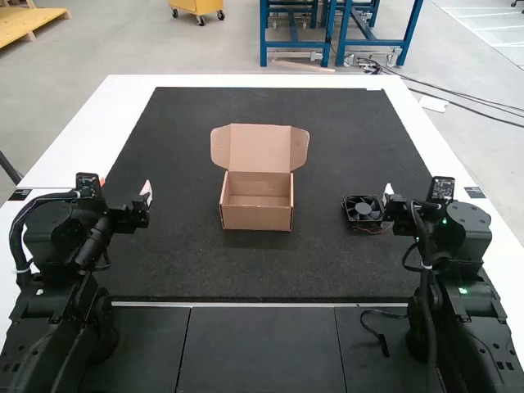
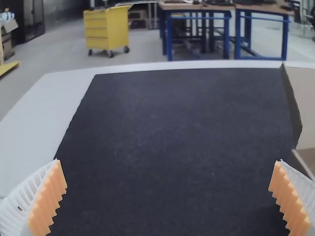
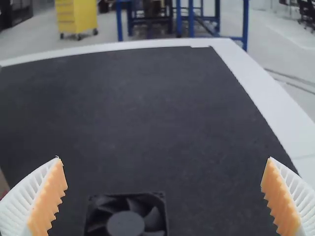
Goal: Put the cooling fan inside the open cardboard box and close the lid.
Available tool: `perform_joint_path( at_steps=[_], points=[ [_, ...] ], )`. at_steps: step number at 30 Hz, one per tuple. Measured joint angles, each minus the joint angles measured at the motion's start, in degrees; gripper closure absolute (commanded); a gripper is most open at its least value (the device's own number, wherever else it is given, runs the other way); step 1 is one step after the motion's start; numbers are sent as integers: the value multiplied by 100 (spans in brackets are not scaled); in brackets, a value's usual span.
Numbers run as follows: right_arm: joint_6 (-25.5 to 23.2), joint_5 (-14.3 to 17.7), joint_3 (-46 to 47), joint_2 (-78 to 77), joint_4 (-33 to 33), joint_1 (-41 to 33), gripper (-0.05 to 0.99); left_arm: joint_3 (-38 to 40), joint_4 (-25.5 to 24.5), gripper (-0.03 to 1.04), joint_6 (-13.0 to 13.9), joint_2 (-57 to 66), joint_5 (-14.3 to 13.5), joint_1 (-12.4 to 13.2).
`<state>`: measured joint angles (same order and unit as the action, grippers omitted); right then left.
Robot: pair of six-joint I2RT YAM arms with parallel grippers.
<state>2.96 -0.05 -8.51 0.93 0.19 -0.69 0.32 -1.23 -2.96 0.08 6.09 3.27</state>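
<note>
Black arms (image 1: pixel 70 237), white ribbed fingers (image 2: pixel 15 209), orange pads (image 3: pixel 47 196)

White table (image 1: pixel 88 141) carries a black mat (image 1: pixel 180 250) holding cardboard box (image 1: pixel 256 211) and fan (image 1: pixel 363 210).

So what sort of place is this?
Probably a robot test bench: a left arm and right arm at a white table with a black mat, a cardboard box and cooling fan laid out.

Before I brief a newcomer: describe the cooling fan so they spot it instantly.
On the black mat, look right of the open cardboard box, beside the right end effector. The cooling fan lies flat: small, square, black, unlike the brown box.
</note>
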Motion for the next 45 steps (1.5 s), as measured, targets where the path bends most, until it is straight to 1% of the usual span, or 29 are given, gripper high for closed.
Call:
perform_joint_path(
  at_steps=[4, 6, 9, 11, 16, 21, 25, 30, 33, 36, 40, 43, 45],
  points=[
    [-57, 0, 0, 0, 35, 0, 2, 0, 76, 4, -11, 0, 0, 0],
    [-133, 9, 0, 0, 157, 0, 2, 0, 321, 4, -96, 2, -2, 0],
    [-251, 59, 0, 0, 835, 0, 2, 0, 597, 4, -179, 2, -31, 0],
    [-306, 98, -2, 0, 1113, 0, 2, 2, 837, 4, -203, 0, -72, 0],
    [-417, 160, -26, 0, 1137, 2, 2, 127, 846, 4, -229, -2, -225, 11],
    [-481, 177, -50, 17, 1143, 2, 2, 704, 890, 4, -227, 4, -439, 11],
    [-496, 184, -186, 411, 1167, 2, 2, 1150, 966, 4, -227, 293, -525, 11],
    [-529, 199, -914, 1073, 1143, 2, 2, 1753, 540, 4, -225, 1027, -605, 13],
    [-592, 199, -1593, 1495, 769, 2, 2, 2159, 254, 4, -225, 1322, -632, 11],
    [-638, 208, -2345, 1967, 205, 0, 2, 2682, -247, 4, -227, 1556, -658, 13],
    [-645, 238, -3425, 2664, -896, 0, 2, 3331, -981, 4, -225, 2006, -680, 11],
    [-640, 243, -4079, 3110, -1679, 2, 2, 3620, -1569, 4, -192, 2422, -695, 11],
    [-627, 245, -4448, 3348, -2144, 2, 2, 3735, -1836, 4, -173, 2706, -695, 11]
  ],
)
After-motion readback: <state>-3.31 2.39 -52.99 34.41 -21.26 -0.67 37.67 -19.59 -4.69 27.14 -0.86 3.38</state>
